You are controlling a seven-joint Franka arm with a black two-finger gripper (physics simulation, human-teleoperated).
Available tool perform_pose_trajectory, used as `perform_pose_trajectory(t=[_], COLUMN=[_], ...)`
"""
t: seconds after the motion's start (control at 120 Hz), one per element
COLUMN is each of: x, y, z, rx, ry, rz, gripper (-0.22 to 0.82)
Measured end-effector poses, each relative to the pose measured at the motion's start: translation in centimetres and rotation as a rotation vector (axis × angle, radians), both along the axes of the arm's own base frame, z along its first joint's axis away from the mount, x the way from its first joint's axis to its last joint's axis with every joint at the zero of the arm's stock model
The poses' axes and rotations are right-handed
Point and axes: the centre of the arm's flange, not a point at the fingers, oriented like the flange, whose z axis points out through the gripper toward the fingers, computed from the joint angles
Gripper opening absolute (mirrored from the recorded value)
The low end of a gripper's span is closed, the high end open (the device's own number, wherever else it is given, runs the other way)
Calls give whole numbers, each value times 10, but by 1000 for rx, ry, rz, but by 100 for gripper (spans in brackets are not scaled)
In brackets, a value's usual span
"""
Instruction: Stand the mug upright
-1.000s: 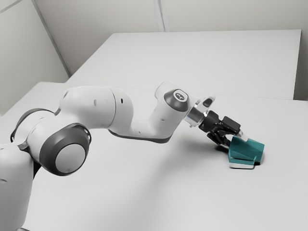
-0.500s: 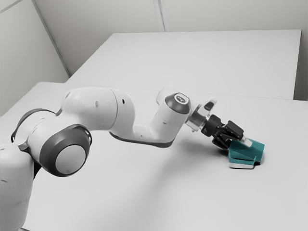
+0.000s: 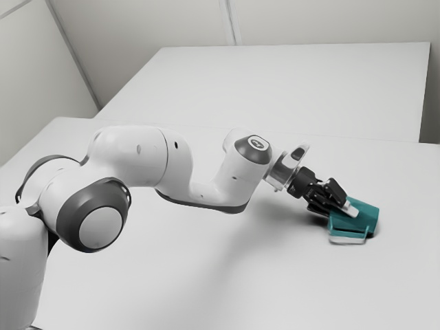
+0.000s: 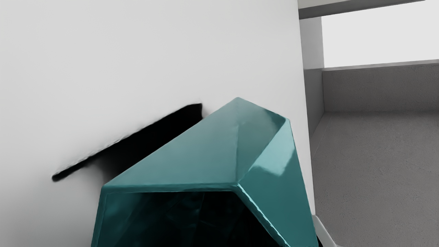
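While the exterior view is showing the teal faceted mug lying tipped on the white table, at about four o'clock from the black two-finger gripper, the wrist view is revealing its dark mouth. The mug is apparently sitting slightly shifted from before. Its interior is fading into black; whether the jaws are spreading or pinching, I cannot tell.

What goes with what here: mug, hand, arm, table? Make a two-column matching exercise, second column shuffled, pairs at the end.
1. Mug
2. Hand
3. Arm
4. Table

A. black, at the mug's mouth
B. pale, under the mug
C. teal, on its side
D. enters from the exterior view's left

Pairs: 1-C, 2-A, 3-D, 4-B
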Motion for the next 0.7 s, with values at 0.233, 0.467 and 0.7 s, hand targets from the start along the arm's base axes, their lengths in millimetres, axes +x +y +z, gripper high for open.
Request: perform_pose_trajectory(t=[0.233, 0.467, 0.7], x=[1, -11, -30], y=[-1, 14, 71], z=[11, 65, 139], rx=[-1, 7, 108], ry=[-17, -74, -202], rz=[-2, 6, 20], gripper=[-14, -16, -17])
